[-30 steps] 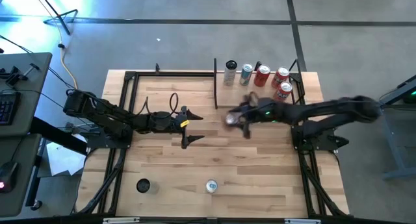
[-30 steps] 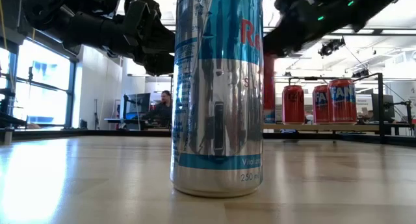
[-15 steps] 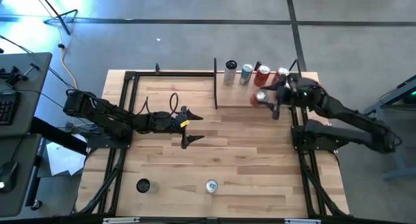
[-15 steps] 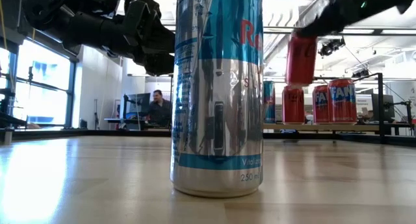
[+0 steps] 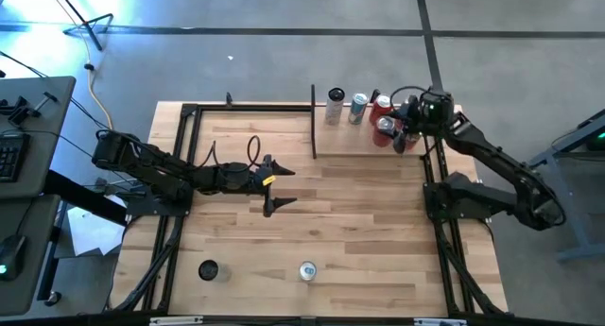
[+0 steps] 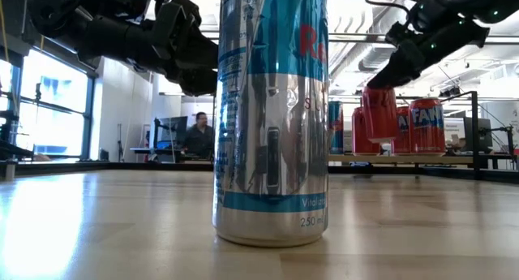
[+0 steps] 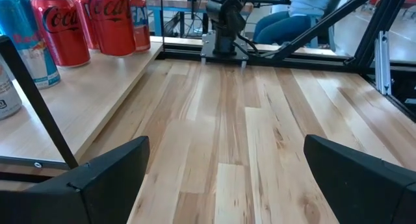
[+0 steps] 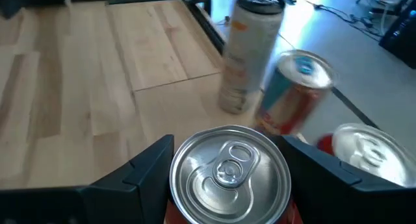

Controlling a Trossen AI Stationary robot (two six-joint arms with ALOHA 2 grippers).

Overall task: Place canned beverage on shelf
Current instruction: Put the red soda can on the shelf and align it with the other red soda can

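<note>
A red canned beverage hangs upright just above the shelf, the small light-wood board with black posts at the table's far right. My right gripper is shut on it. A white can, a blue can and red cans stand on their bases on the shelf behind it. My left gripper waits open at the table's middle left, holding nothing, its fingers spread wide. My right gripper pinches the red can's wall just below its top rim, one finger on each opposite side. The fingers slant down from the table's right side. The can stays upright, its base a little above the shelf board.
A tall silver-blue can and a dark can stand near the table's near edge. The silver-blue can fills the middle of the low view. Bare planks lie between both arms. A person sits in the room behind.
My right gripper has swung from the table's middle toward the far right corner, carrying the red can upright. It has turned with the arm and now holds the can over the shelf, next to the red cans standing there.
</note>
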